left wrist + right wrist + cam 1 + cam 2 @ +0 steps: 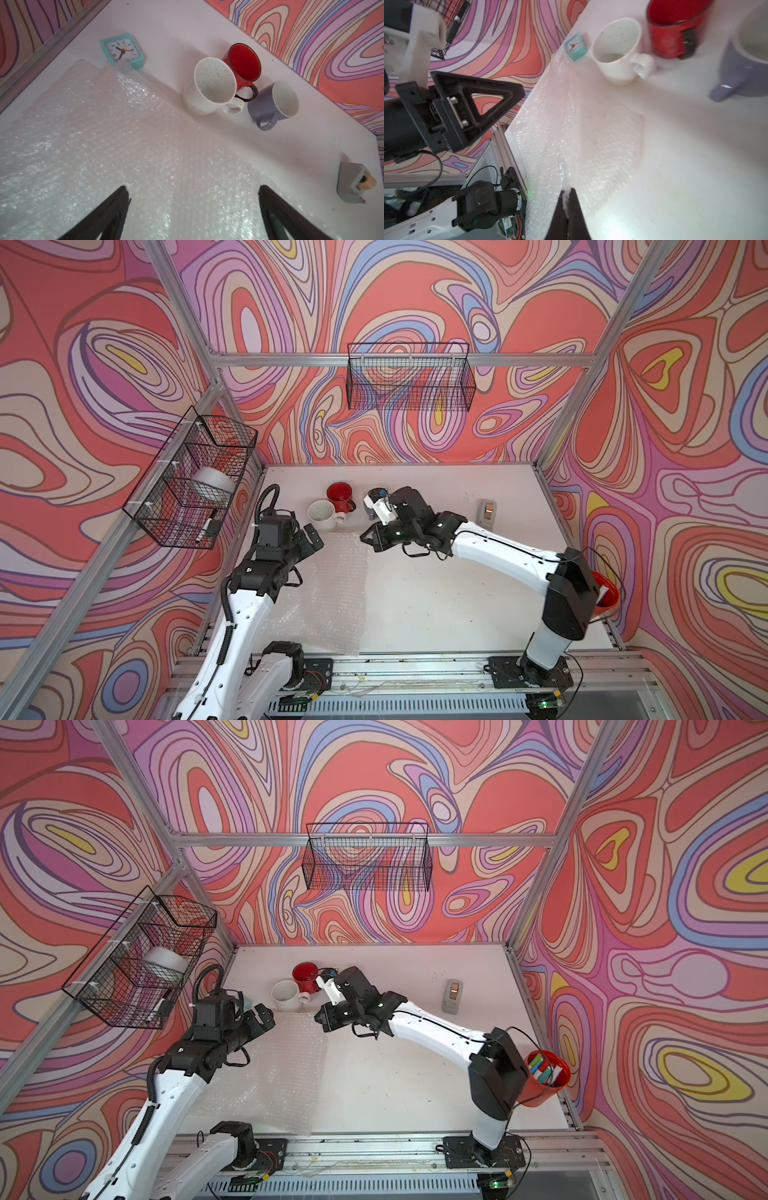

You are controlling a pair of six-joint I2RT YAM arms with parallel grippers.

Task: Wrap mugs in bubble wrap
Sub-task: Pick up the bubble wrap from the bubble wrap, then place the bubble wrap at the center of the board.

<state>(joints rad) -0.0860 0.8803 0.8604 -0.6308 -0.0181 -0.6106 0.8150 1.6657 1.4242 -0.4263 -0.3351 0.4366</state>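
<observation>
The bubble wrap [328, 593] [282, 1073] lies on the left half of the white table, its top layer lifted. At its far right corner my right gripper [365, 537] [566, 190] is shut on the sheet's edge, and a sliver of plastic shows between the fingertips. My left gripper [314, 538] [192, 188] hangs open over the wrap [124, 145] near its far left corner, with nothing between its fingers. Just beyond the sheet, the white mug [322, 514] [209, 87], the red mug [340, 494] [245, 64] and the lavender-grey mug [272, 104] [741, 62] stand upright, close together.
A mint-green clock [122, 51] sits at the wrap's far left corner. A grey tape dispenser [487, 514] stands at the right. On the left wall a wire basket [187, 489] holds a white roll; another basket [411, 377] hangs on the back wall. A red cup of markers [544, 1077] is at the right edge.
</observation>
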